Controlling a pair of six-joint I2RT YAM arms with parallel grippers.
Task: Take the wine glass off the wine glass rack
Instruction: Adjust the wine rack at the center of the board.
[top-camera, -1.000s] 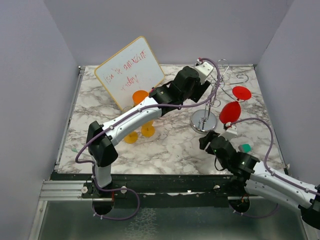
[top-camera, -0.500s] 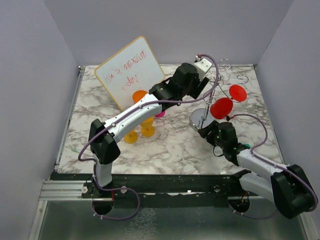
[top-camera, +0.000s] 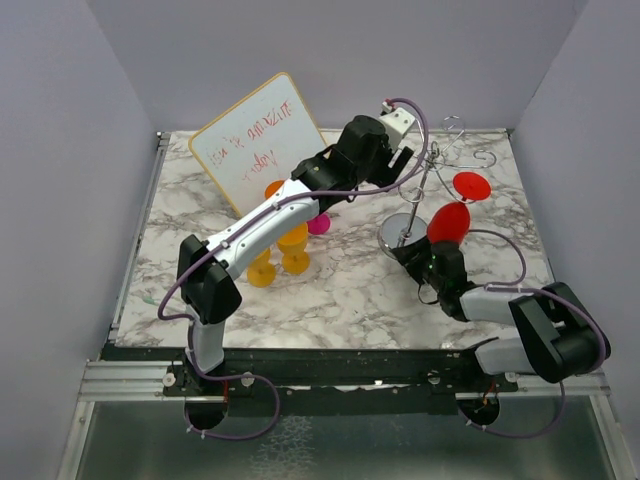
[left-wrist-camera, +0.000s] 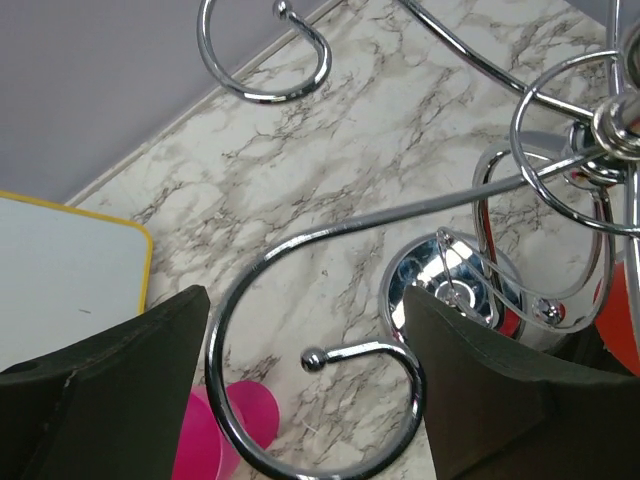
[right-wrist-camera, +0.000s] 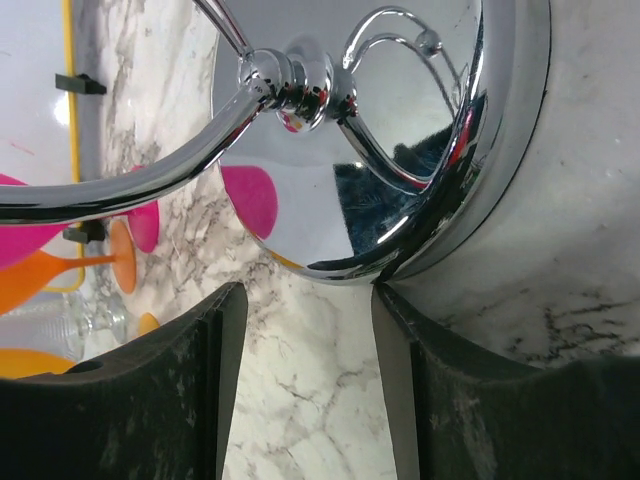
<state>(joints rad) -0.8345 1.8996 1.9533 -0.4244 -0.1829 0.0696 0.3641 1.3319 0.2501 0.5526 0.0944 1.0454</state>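
Right hand (right-wrist-camera: 310, 320) beside wine glass rack (right-wrist-camera: 410, 190) base, clear from wrist and top views.

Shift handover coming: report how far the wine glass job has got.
Looks done: orange glasses and a pink glass stand on the table. In hand: nothing gripped; the left hand is open around a rack curl, the right hand open by its base. Left: one red glass hangs there.
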